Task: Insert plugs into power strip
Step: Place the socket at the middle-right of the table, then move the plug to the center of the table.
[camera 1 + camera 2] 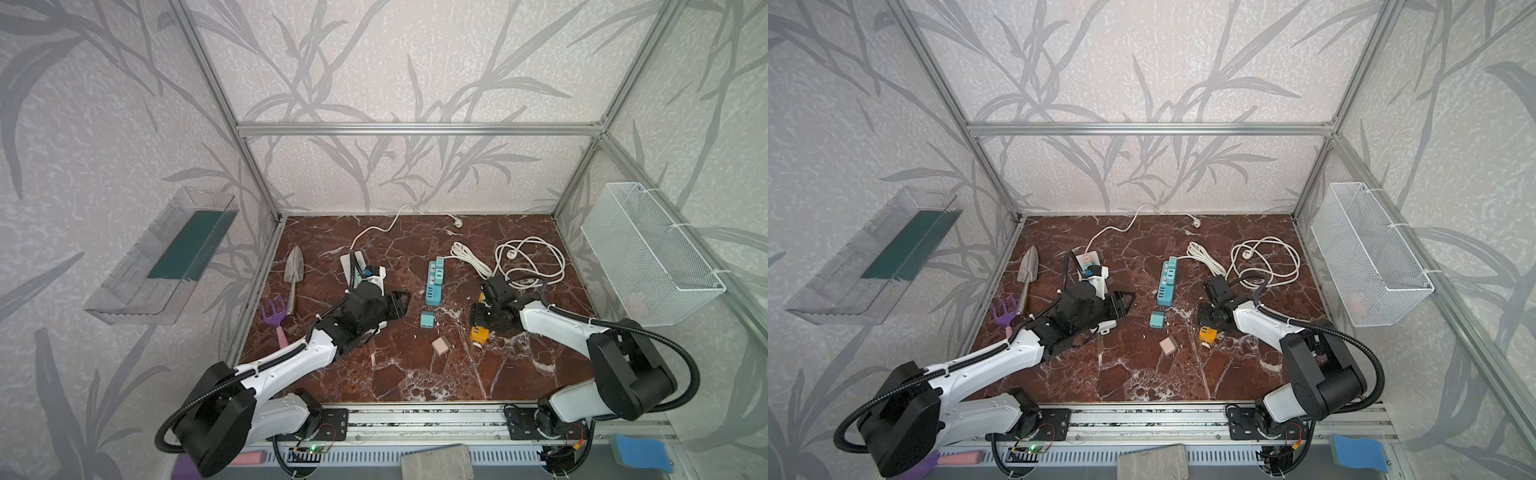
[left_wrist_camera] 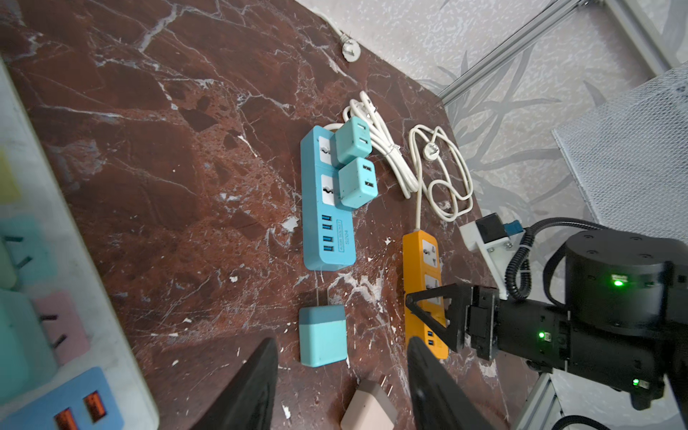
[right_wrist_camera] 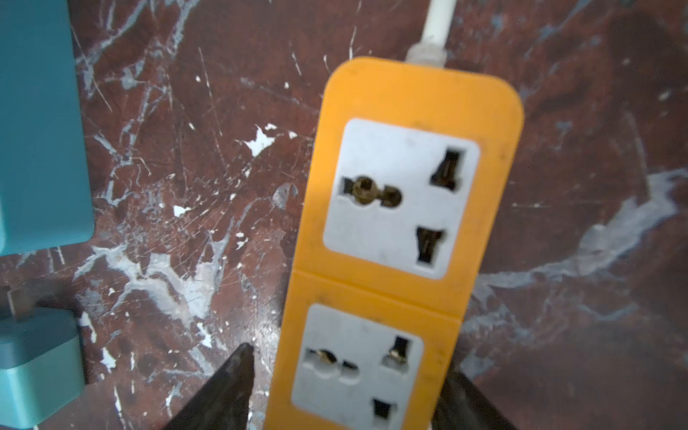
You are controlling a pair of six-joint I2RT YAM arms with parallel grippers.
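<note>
**Teal Cubes Seated, Orange Strip Straddled**

Two rounded teal plugs (image 2: 357, 182) sat in the glossy teal power strip (image 2: 312, 242); its label was too small to read. A third teal plug (image 2: 323, 335) and a pale pink plug (image 2: 368, 407) lay loose on the veined red-marble table (image 2: 149, 149). The left pincer (image 2: 342, 340) gaped beside them; the right pincer (image 3: 350, 357) stood apart astride the orange strip (image 3: 409, 93). A white mesh basket (image 1: 652, 257) hung on the wall.
</note>
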